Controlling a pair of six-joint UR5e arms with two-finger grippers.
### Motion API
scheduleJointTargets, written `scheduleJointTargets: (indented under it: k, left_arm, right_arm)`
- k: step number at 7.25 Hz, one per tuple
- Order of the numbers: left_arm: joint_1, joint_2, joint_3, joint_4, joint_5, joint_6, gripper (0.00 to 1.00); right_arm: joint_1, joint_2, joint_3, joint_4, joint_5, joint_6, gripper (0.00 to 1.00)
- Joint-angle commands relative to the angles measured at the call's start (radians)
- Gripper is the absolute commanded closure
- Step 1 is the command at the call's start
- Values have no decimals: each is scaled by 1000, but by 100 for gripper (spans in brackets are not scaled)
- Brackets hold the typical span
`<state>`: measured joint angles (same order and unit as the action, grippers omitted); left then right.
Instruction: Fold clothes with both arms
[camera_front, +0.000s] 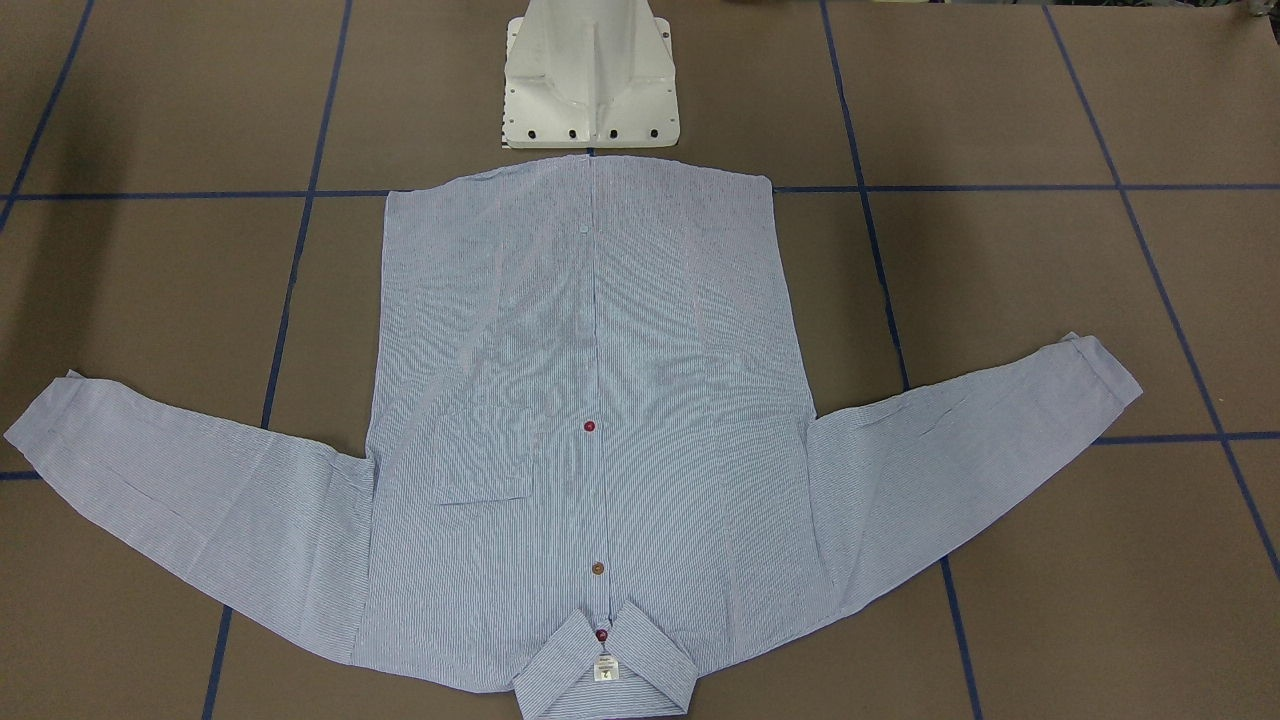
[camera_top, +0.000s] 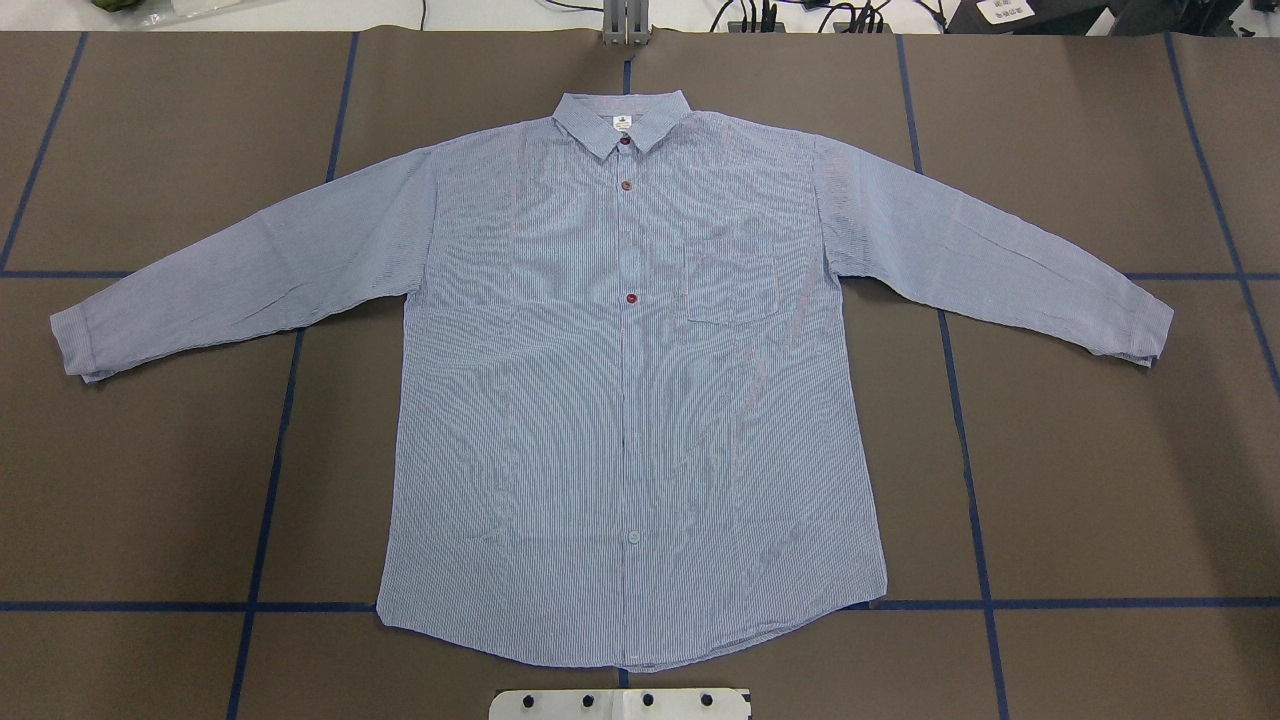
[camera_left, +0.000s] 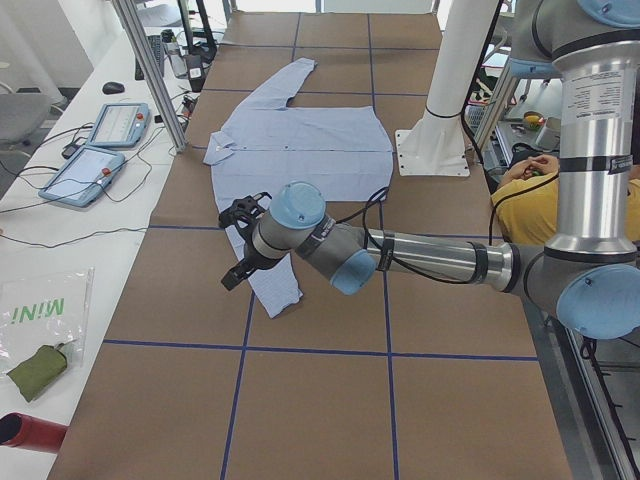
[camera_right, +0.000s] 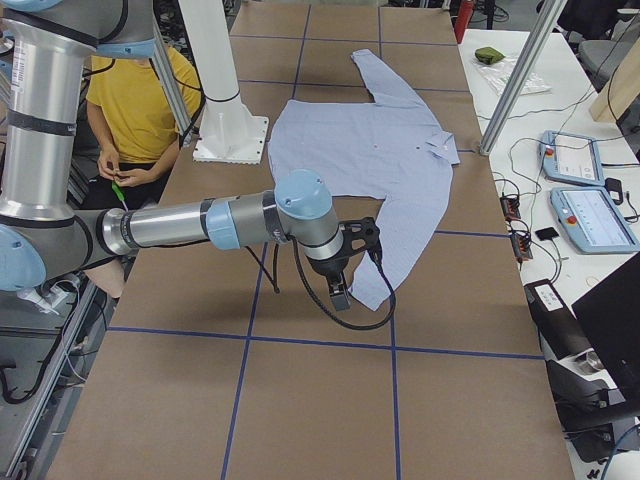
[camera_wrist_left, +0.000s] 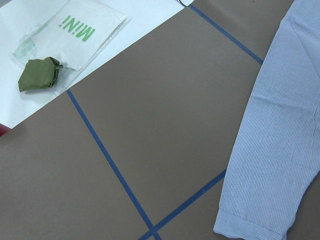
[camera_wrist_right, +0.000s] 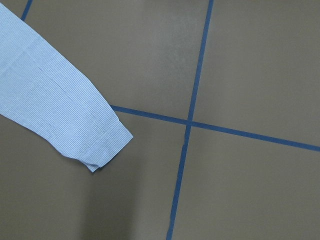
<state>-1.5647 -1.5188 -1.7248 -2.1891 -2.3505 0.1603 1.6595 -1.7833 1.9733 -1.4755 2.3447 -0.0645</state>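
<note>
The light blue-and-white striped shirt (camera_top: 630, 400) lies flat and face up on the brown table, buttoned, both sleeves spread out to the sides. Its collar (camera_front: 603, 675) points away from the robot base. My left gripper (camera_left: 234, 246) hovers over the cuff of the near sleeve in the exterior left view; it is open. My right gripper (camera_right: 350, 266) hovers over the other sleeve's cuff in the exterior right view; it is open. The left wrist view shows a sleeve and cuff (camera_wrist_left: 275, 160); the right wrist view shows the other cuff (camera_wrist_right: 100, 142).
The white pedestal base (camera_front: 590, 80) stands just behind the shirt's hem. A plastic bag with a green pouch (camera_wrist_left: 37, 75) lies off the table's left end. Two teach pendants (camera_left: 100, 150) lie on a side bench. A person in yellow (camera_right: 140, 100) sits behind the robot.
</note>
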Motion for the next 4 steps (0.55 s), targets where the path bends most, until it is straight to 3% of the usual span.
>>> scheduleJointTargets:
  k: [1,2,4]
  left_arm:
    - [0,-6,8,-15,-1,1,0]
    - [0,-6,7,-15,-1,1,0]
    - [0,-6,8,-23,-1,1,0]
  right_arm:
    - [-53,28,-28,87,-2,134,0]
    - [-126,28,-37,183,-22,304,0]
    - [-290,27,-138,515,-138,679,0]
